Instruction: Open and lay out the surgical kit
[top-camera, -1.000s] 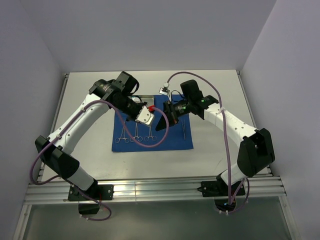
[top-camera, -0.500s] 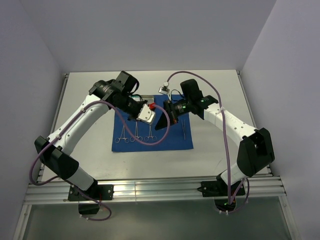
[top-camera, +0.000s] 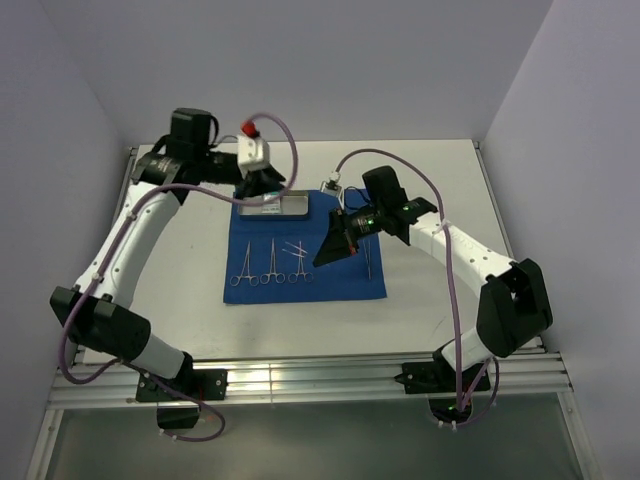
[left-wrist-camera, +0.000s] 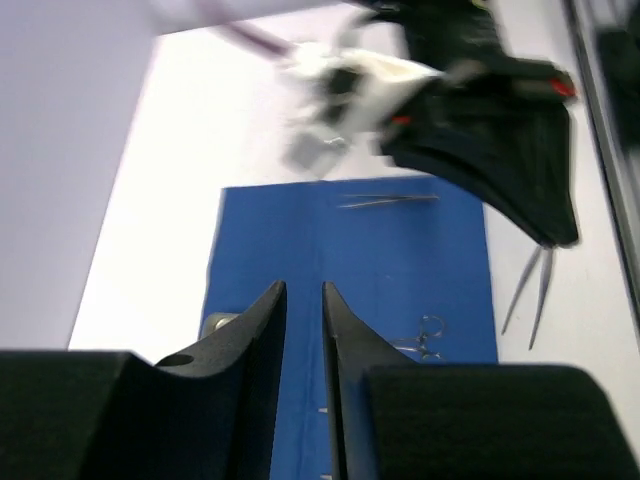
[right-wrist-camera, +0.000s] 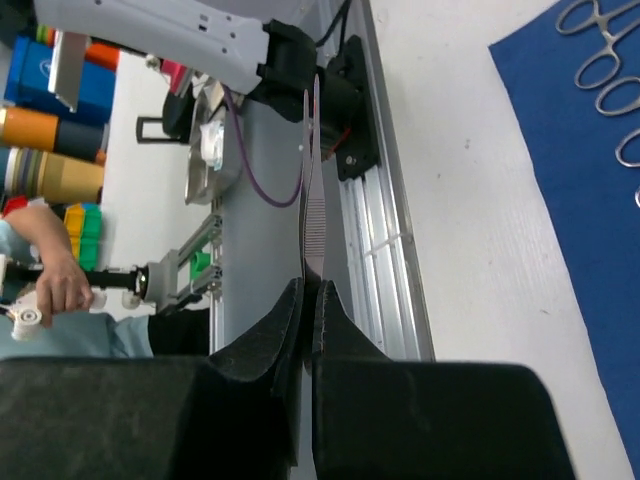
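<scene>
The surgical kit's royal-blue cloth (top-camera: 330, 280) lies spread flat mid-table. Its steel tray (top-camera: 272, 206) sits at the cloth's back left corner. Three ring-handled clamps (top-camera: 268, 263) lie side by side on the left half, and tweezers (top-camera: 368, 258) lie on the right half. My right gripper (top-camera: 322, 260) hovers over the cloth's middle, shut on slim steel tweezers (right-wrist-camera: 312, 200) that stick out beyond its fingertips (right-wrist-camera: 309, 285) and hang down in the left wrist view (left-wrist-camera: 530, 295). My left gripper (top-camera: 262, 193) is above the tray, its jaws (left-wrist-camera: 303, 288) slightly open with nothing between them.
White walls enclose the table on three sides. An aluminium rail (top-camera: 300, 375) runs along the near edge by both arm bases. Beyond that edge, the right wrist view shows coloured containers (right-wrist-camera: 50, 120) and a person's hand (right-wrist-camera: 60, 285).
My left gripper opened, left the right gripper's side and swung back-left to above the tray. My right gripper shut on the tweezers and stayed over the cloth.
</scene>
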